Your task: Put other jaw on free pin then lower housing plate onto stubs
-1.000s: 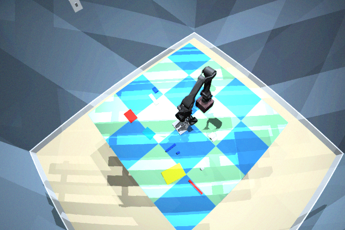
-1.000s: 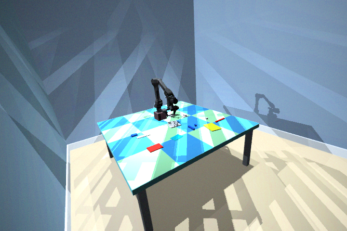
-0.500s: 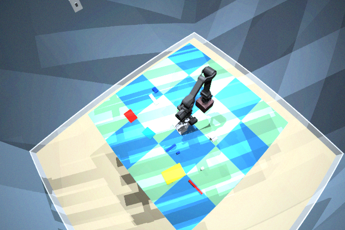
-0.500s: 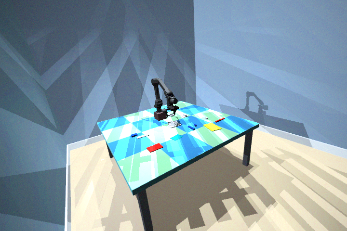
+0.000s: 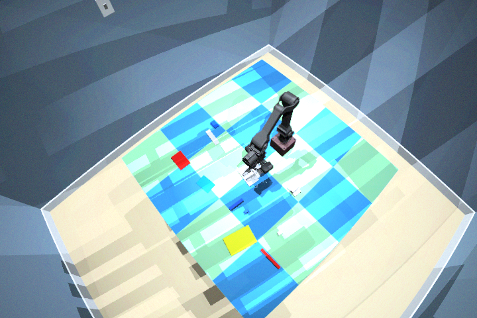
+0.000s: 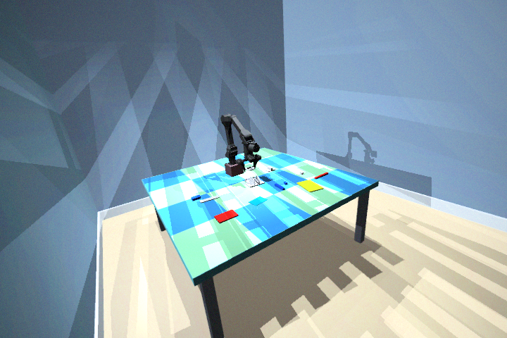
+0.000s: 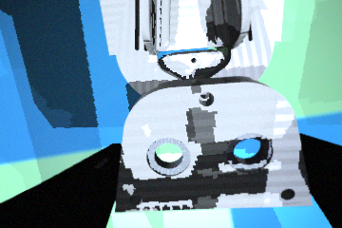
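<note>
Housing plate [image 6: 249, 168] [image 7: 155, 119] grasped by its sides in the gripper [image 5: 260, 167] [image 6: 248, 166] [image 7: 204, 147], lower centre of wrist view | both holes left uncovered, presumably for the stubs | jaw mechanism [image 5: 251, 176] [image 6: 253, 181] [image 7: 193, 62] seen upper centre, lowering seemingly still to be done

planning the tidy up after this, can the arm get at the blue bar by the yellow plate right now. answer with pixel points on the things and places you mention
Probably not yet: its gripper [image 5: 260, 171] [image 6: 251, 164] [image 7: 204, 147] is holding the housing plate [image 7: 166, 116], though nothing visible blocks the blue bar [image 5: 236, 205] [image 6: 279, 186].
</note>
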Robot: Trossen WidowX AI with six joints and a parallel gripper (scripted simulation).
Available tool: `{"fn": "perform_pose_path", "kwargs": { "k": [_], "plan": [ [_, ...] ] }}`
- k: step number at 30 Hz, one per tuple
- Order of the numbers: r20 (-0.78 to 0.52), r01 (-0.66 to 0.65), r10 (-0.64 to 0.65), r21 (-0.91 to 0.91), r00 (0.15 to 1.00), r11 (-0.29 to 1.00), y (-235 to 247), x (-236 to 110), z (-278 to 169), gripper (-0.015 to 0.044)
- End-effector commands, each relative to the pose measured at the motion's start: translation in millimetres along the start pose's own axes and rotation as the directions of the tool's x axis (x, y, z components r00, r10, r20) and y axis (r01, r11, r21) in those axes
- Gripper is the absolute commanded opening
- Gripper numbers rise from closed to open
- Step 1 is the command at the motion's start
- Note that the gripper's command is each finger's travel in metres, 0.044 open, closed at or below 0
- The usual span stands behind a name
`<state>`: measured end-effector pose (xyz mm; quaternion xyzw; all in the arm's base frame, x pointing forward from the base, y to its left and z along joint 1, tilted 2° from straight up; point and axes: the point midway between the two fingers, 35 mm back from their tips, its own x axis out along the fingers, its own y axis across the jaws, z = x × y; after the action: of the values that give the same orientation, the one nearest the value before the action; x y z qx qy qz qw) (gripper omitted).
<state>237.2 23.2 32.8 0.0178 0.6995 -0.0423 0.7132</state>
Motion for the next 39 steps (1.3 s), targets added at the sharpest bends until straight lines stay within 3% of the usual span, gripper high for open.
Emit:
{"fn": "perform_pose_path", "kwargs": {
  "k": [1, 39],
  "plan": [
    [0.000, 0.002, -0.002, -0.004, 1.000, 1.000, -1, 1, 0, 0.0351],
    [0.000, 0.003, -0.003, -0.004, 1.000, 1.000, -1, 62, -1, 0.0351]
  ]
}}
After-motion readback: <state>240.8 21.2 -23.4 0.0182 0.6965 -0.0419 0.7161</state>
